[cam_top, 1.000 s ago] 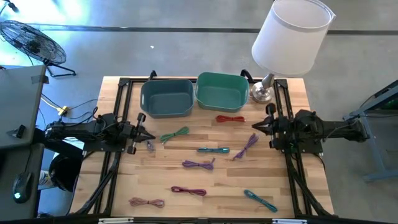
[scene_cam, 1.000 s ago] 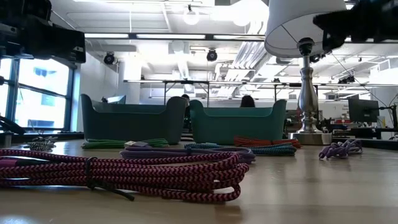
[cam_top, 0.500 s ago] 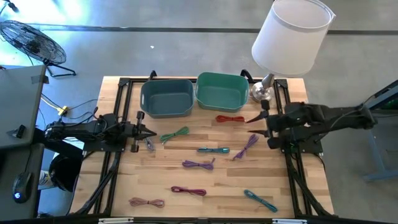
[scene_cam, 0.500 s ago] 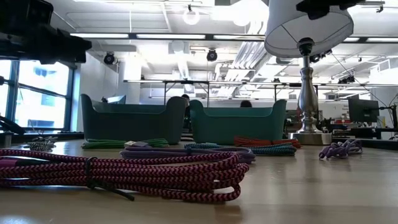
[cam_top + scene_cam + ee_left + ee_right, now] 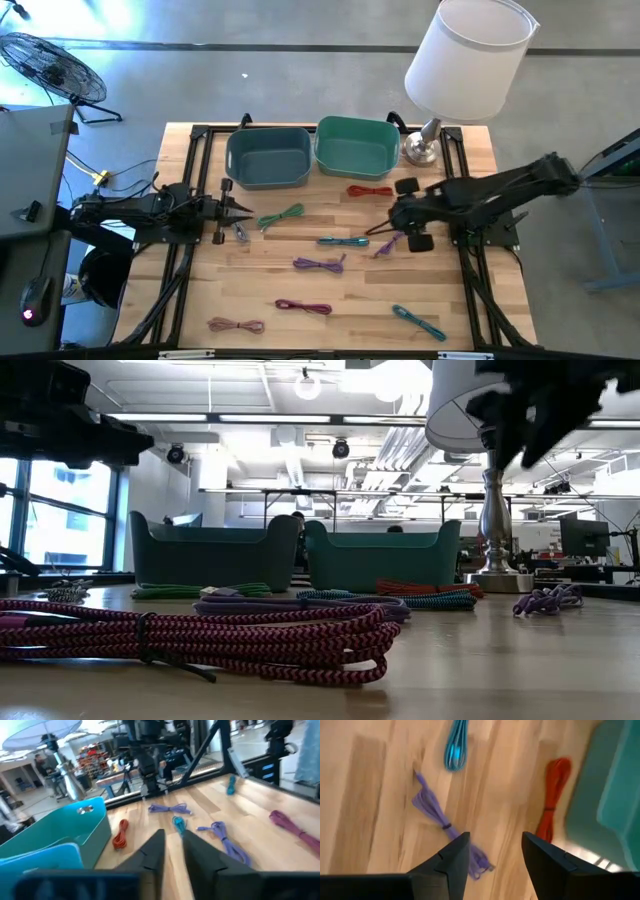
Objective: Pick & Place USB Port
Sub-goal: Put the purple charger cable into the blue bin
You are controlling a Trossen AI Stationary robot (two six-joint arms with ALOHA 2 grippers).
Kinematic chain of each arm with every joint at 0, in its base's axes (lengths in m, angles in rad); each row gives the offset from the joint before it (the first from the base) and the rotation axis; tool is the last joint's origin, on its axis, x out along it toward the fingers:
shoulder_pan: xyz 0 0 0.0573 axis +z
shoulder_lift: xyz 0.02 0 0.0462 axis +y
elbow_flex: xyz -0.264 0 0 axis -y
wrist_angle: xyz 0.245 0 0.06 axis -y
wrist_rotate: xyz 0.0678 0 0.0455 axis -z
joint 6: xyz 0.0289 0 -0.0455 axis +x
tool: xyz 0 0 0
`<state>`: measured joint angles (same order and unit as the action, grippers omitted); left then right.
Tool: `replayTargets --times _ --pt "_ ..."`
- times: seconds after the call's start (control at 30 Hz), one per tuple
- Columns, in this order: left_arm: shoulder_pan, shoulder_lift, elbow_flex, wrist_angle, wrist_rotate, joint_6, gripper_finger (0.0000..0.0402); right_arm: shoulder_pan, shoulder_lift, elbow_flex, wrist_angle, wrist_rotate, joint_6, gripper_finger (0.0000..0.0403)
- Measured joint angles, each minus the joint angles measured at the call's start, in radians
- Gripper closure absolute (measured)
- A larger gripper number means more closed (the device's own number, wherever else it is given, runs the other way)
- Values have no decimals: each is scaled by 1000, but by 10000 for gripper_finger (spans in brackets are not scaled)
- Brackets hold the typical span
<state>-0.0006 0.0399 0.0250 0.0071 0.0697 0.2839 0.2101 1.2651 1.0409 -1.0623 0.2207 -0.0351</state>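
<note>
Several bundled USB cables lie flat on the wooden table [image 5: 330, 285]: red [image 5: 370, 190], green [image 5: 281, 216], teal [image 5: 343, 241], purple [image 5: 319, 264], magenta [image 5: 303, 307] and others. My right gripper [image 5: 375, 228] hovers open above a purple cable [image 5: 437, 815], tilted down toward it, and touches nothing. The red cable [image 5: 552, 815] lies just beyond it. My left gripper [image 5: 247, 211] is held level at the table's left, open by a narrow gap [image 5: 172, 845], with nothing between its fingers. A blue bin [image 5: 268, 157] and a green bin [image 5: 357, 147] stand at the far edge.
A lamp with a white shade [image 5: 468, 58] stands on its metal base [image 5: 420, 150] at the far right, beside the green bin. A pink cable [image 5: 236, 325] and a teal cable [image 5: 418, 322] lie near the front edge. Black frame rails [image 5: 190, 180] run along both sides.
My right gripper has come down near the purple cable, has tipped downward and has opened. My left gripper has stayed in place and has opened a little.
</note>
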Motion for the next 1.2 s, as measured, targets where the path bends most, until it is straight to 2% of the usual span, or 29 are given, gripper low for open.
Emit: replayTargets --times 0.17,0.3,0.63,0.97,1.07,1.17,1.2 --pt "0 3 0 22 -12 9 243 -1 133 0 -15 -83 2 222" --pt "0 3 1 41 -12 22 209 10 224 -4 -29 -101 -50 227" --pt "0 3 1 43 -9 49 199 8 388 -88 -2 -122 -129 233" --pt "0 3 1 44 -9 50 199 -48 504 -153 170 -120 -201 238" --pt "0 3 1 47 3 50 199 -60 515 -151 176 -114 -172 280" --pt "0 3 1 71 4 51 199 -60 520 -143 176 -76 -113 367" --pt "0 4 1 91 4 51 199 -60 524 -134 169 -67 -89 381"
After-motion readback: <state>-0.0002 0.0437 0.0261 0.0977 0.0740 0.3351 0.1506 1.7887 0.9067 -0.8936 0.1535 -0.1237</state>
